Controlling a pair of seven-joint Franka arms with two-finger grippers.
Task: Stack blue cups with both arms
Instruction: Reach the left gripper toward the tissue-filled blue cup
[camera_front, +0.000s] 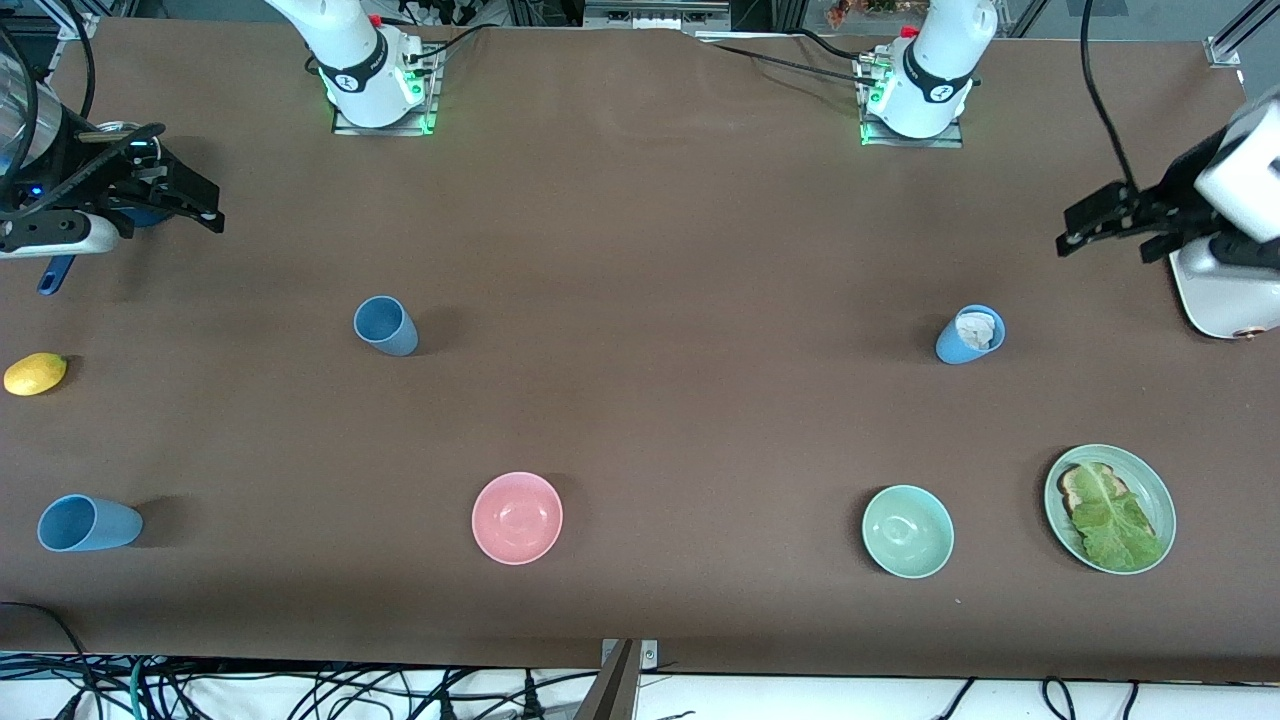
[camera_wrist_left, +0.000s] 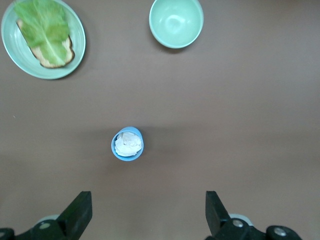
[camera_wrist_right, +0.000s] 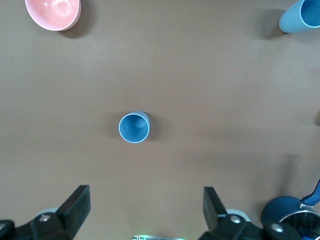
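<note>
Three blue cups: all standing upright on the brown table (camera_front: 640, 250), well apart from one another.
Empty blue cup (camera_front: 386, 326): toward the right arm's end, farther from the front camera than the pink bowl (camera_front: 517, 517).
Second empty blue cup (camera_front: 88, 523): near the table's front edge at the right arm's end, nearer the camera than the lemon (camera_front: 35, 374).
Blue cup with white filling (camera_front: 970, 334): toward the left arm's end, holding a crumpled white lump; farther from the camera than the mint-green bowl (camera_front: 907, 531) and the green plate (camera_front: 1160, 495) of toast and lettuce.
Left gripper (camera_front: 1085, 232): up over the table's left-arm end beside the white toaster (camera_front: 1225, 285), jaws spread wide, holding nothing.
Right gripper (camera_front: 190, 205): up over the table's right-arm end above a dark blue pot (camera_wrist_right: 282, 214), jaws spread wide, holding nothing.
</note>
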